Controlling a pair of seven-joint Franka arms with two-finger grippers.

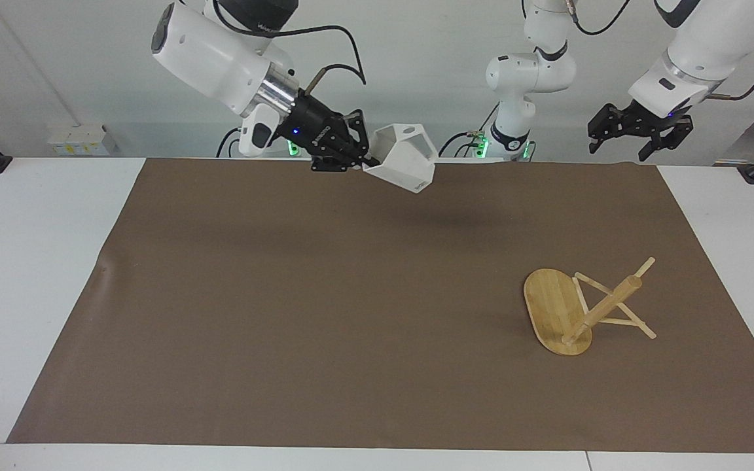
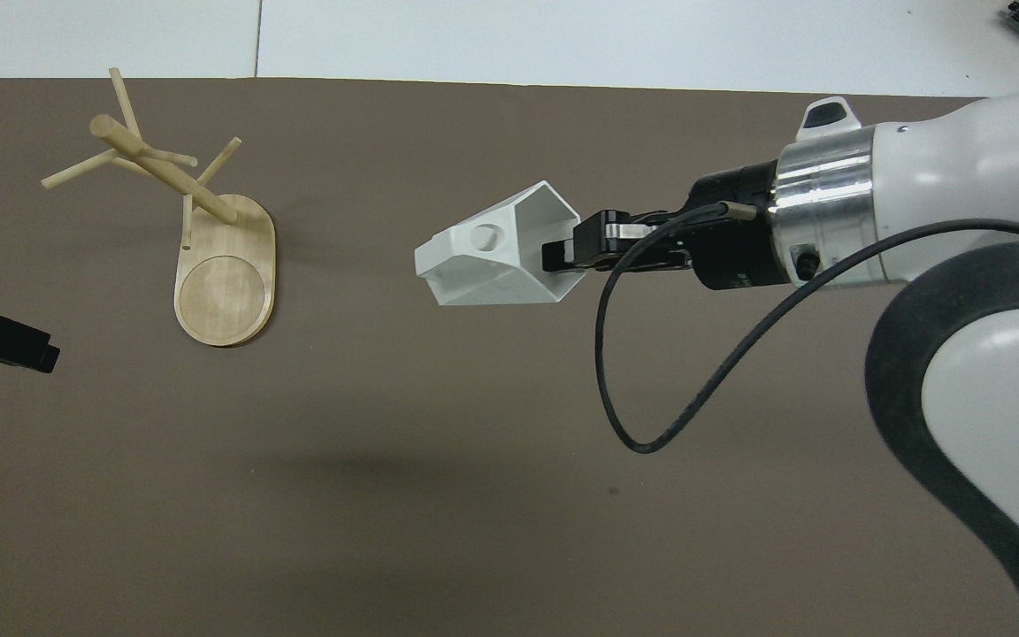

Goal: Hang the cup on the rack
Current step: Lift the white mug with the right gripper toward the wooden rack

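The cup (image 1: 402,158) hangs tilted in the air over the middle of the brown mat (image 1: 324,314), its rim clamped by the right gripper (image 1: 362,159), handle hole facing up; a small mark on its lower wall is too small to read. The rack (image 1: 576,306) stands on the mat toward the left arm's end of the counter (image 1: 30,261), well apart from the cup, with no cup on its pegs. The left gripper (image 1: 637,127) waits raised over the counter's edge at that end, jaws spread wide, holding nothing.
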